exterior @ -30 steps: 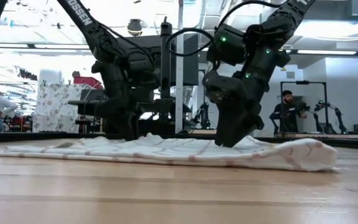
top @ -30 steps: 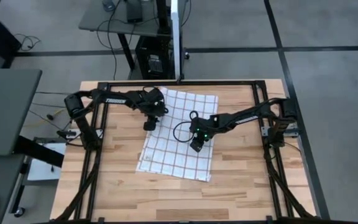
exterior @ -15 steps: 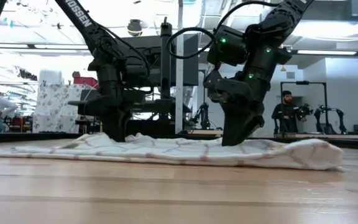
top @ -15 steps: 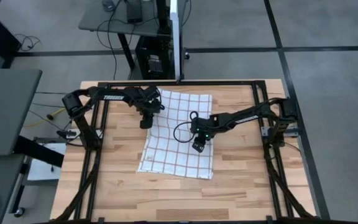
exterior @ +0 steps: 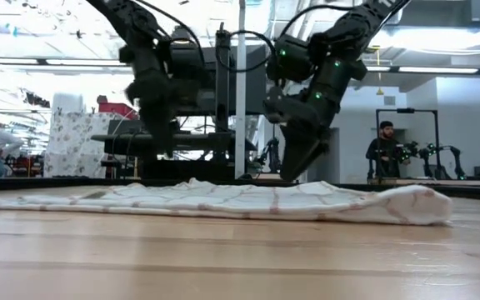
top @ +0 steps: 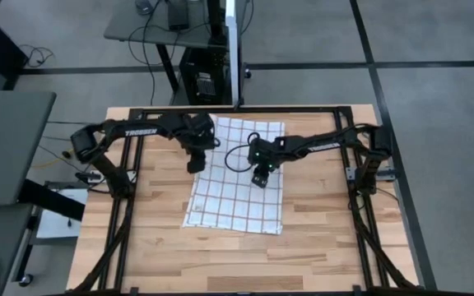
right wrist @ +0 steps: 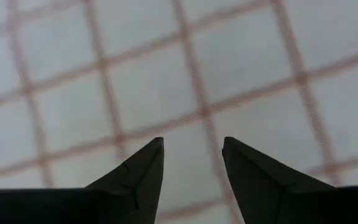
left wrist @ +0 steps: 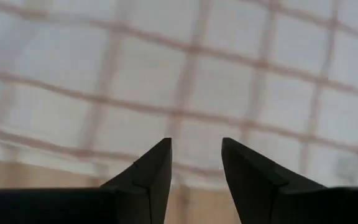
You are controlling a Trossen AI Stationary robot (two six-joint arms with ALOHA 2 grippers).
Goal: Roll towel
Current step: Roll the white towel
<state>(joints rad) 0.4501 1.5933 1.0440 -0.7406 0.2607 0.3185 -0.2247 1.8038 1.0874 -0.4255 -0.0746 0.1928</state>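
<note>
Centrally on the wooden table (top: 319, 238) the checked towel (top: 237, 197) was recorded lying spread out, its far end apparently flat and open near the upper middle of the high view, where both arms worked. The left gripper (top: 194, 164) was noted at the towel's left edge, the right gripper (top: 258, 176) over the cloth toward its right side; both were seen lifted clear of the fabric in the low view. In each wrist view the two dark fingers were found apart with nothing between them, the left pair (left wrist: 194, 168) poised over the cloth's edge with bare wood just beyond, the right pair (right wrist: 191, 168) over checked fabric only. The towel was judged light, soft and limp: it would sag and crease if lifted by one point, so a hold at the two corners of the far edge was considered best for rolling. A thick rounded fold (exterior: 411, 206) was observed at the right end in the low view.
</note>
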